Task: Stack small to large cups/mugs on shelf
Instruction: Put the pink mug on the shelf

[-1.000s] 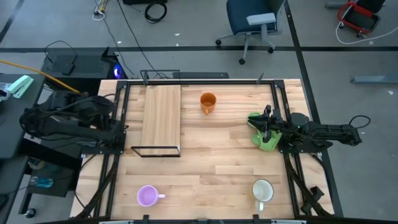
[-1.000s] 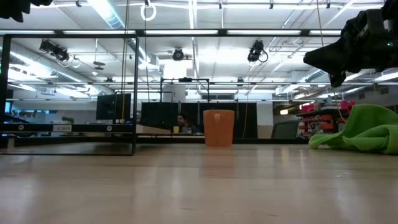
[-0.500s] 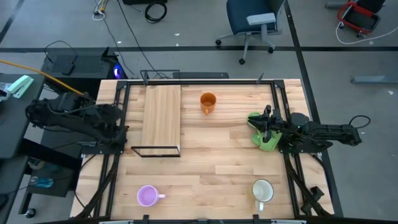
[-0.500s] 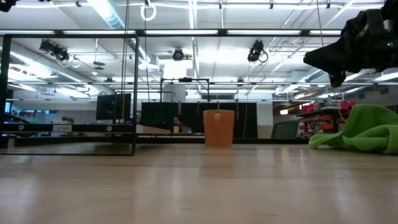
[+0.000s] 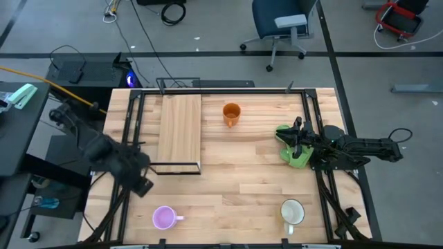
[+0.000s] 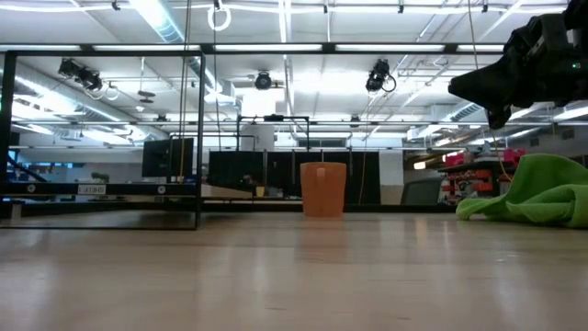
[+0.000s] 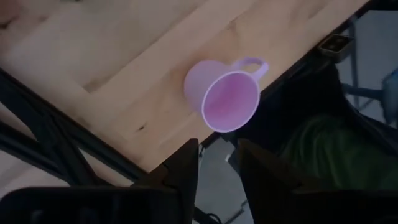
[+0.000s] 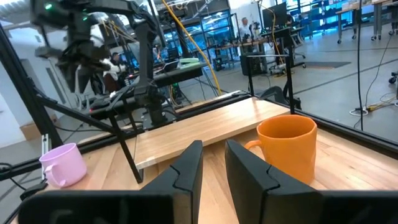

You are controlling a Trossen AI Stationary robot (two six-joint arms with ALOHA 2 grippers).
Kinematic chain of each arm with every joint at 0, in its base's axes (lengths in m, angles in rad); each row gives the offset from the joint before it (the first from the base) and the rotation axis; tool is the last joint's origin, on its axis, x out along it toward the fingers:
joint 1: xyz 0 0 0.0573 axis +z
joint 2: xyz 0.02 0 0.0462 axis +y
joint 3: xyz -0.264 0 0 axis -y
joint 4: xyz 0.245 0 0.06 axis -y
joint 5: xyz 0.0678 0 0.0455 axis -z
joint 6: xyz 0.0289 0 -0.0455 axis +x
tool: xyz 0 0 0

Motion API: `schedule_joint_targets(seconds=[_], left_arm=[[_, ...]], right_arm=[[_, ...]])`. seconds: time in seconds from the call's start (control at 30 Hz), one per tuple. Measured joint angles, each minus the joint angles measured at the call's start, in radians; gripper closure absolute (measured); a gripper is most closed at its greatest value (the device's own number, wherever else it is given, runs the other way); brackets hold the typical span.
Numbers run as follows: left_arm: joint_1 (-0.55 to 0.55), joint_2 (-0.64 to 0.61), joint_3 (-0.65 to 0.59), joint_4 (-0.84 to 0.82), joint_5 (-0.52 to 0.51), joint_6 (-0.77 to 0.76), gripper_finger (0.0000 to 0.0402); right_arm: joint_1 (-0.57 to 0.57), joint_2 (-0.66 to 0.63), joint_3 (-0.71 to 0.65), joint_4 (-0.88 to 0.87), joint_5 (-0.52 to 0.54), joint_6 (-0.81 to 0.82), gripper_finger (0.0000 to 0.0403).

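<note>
Three mugs stand upright on the tabletop. The light purple mug is near the near edge on the left. The orange mug is toward the far edge, and the white mug is near-right. The light-wood shelf lies far-left on its black frame. My left gripper is open, above the table's left edge, short of the purple mug. My right gripper hangs above a green cloth, its fingers a narrow gap apart.
A crumpled green cloth lies at the right side under the right arm. Black frame rails run along the table's left and right edges. Bare tabletop stretches between the mugs.
My left arm has swung from beside the shelf at the table's left edge toward the near edge and the purple mug, tipping downward. The right arm and all mugs have kept still.
</note>
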Motion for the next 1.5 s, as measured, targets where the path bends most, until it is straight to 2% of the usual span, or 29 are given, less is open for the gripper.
schedule_joint_targets(seconds=[0.13,0.33,0.6,0.8,1.17,1.5], left_arm=[[-0.106,0.071,0.0,0.017,-0.092,-0.096,0.0285],[-0.169,0.191,0.0,0.036,-0.108,-0.18,0.0284],[-0.172,0.338,0.0,0.146,-0.135,-0.148,0.0281],[-0.172,0.41,0.0,0.168,-0.133,-0.155,0.0281],[-0.174,0.475,0.0,0.176,-0.126,-0.238,0.0289],[-0.173,0.502,0.0,0.171,-0.125,-0.251,0.0289]], right_arm=[[0.0,0.0,0.0,0.0,0.0,0.0,0.0326],[0.0,0.0,0.0,0.0,0.0,0.0,0.0326],[0.0,0.0,0.0,0.0,0.0,-0.002,0.0326],[0.0,0.0,0.0,0.0,0.0,0.001,0.0326],[0.001,0.0,0.0,-0.005,-0.044,0.038,0.0326],[0.001,0.0,0.0,-0.007,-0.045,0.042,0.0326]])
